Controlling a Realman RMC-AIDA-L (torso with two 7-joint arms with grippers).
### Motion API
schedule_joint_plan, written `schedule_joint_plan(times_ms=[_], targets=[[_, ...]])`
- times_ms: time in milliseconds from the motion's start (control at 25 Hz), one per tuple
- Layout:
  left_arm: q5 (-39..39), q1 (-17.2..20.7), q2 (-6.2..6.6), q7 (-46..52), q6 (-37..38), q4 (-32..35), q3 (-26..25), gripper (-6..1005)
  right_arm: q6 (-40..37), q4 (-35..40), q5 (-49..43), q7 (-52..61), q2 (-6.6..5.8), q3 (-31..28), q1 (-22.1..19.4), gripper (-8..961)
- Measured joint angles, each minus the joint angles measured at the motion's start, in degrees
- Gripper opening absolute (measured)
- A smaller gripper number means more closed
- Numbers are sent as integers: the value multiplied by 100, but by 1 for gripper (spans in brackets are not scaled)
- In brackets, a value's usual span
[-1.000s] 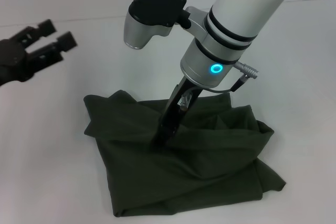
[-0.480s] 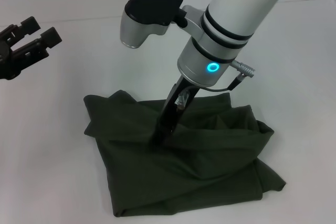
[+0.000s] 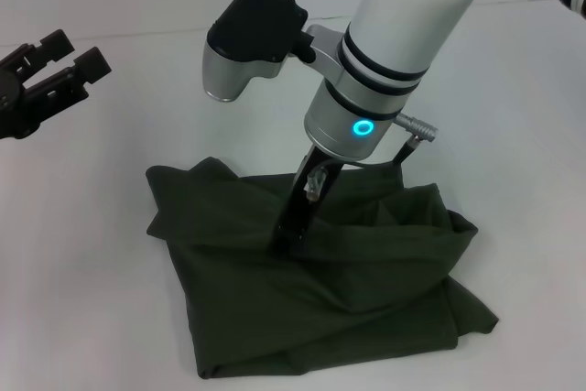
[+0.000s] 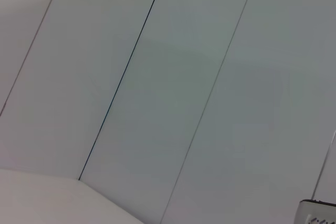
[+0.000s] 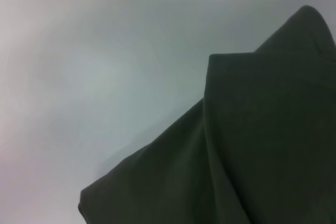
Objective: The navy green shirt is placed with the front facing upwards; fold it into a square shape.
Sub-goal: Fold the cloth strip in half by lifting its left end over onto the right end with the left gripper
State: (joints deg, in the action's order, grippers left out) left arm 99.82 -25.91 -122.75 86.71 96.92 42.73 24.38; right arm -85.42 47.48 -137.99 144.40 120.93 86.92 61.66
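The navy green shirt [image 3: 320, 290] lies on the white table [image 3: 82, 299] as a rumpled, roughly square bundle of folded layers, plain green side up. No lettering shows. My right gripper [image 3: 283, 243] points straight down onto the bundle's upper middle. Its dark fingers are half open and closing, and their tips are sunk into a ridge of the cloth. In the right wrist view the shirt [image 5: 252, 150] fills one side, with a folded corner over the table. My left gripper [image 3: 78, 54] hovers off the table's far left, well away from the shirt, with its fingers spread and empty.
The right arm's thick white forearm and its black-and-silver wrist camera [image 3: 247, 38] hang over the shirt's far edge. Bare white table [image 3: 513, 162] surrounds the bundle. The left wrist view shows only pale wall panels [image 4: 173, 98].
My left gripper has pulled back slightly to the left. The right arm's wrist has leaned a little leftward while its fingertips stayed on the same spot. The shirt has kept its shape.
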Motion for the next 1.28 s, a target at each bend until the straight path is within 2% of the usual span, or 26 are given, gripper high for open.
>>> schedule_joint_plan(times_ms=[280, 440, 480, 720, 960, 1280], targets=[[-17, -5, -2, -29, -1, -23, -1, 908, 65, -2, 24, 26, 0, -30, -34, 337], [-32, -23, 2, -57, -18, -80, -19, 908, 103, 6, 151, 73, -22, -52, -120, 145], [-33, -25, 3, -62, -21, -82, -18, 907, 117, 21, 236, 70, -34, -70, -166, 97], [-42, -27, 10, -98, -30, -83, -30, 907, 293, 437, 535, 88, -59, -188, -674, 14], [-51, -25, 15, -119, -34, -82, -33, 907, 388, 828, 744, 123, -68, -449, -1336, 15], [-51, -28, 14, -117, -44, -80, -30, 907, 628, 1337, 1047, -28, -85, -965, -2456, 17]])
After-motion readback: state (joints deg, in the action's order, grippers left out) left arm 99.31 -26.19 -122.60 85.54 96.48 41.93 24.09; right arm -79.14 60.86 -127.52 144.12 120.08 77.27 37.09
